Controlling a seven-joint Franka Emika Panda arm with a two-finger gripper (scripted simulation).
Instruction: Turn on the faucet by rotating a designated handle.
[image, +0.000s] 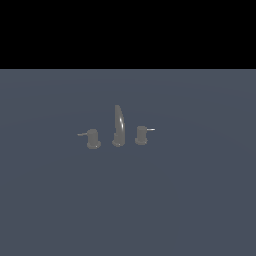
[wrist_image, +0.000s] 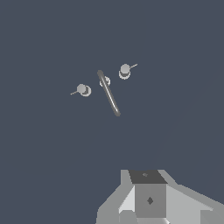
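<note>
We see a flat, plain slate-blue floor (image: 190, 200) carrying everything. Directly on it stands the faucet (image: 118, 127), a small dull grey set well away from the floor's far edge: a tall tapered spout (image: 119, 122) in the middle and, just beside it on either side, the handle (image: 141, 135) with its pale lever and a second handle (image: 93, 138) with a duller lever.

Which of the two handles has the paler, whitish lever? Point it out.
The handle on the exterior view's right of the spout; the other handle's lever is duller grey.
</note>
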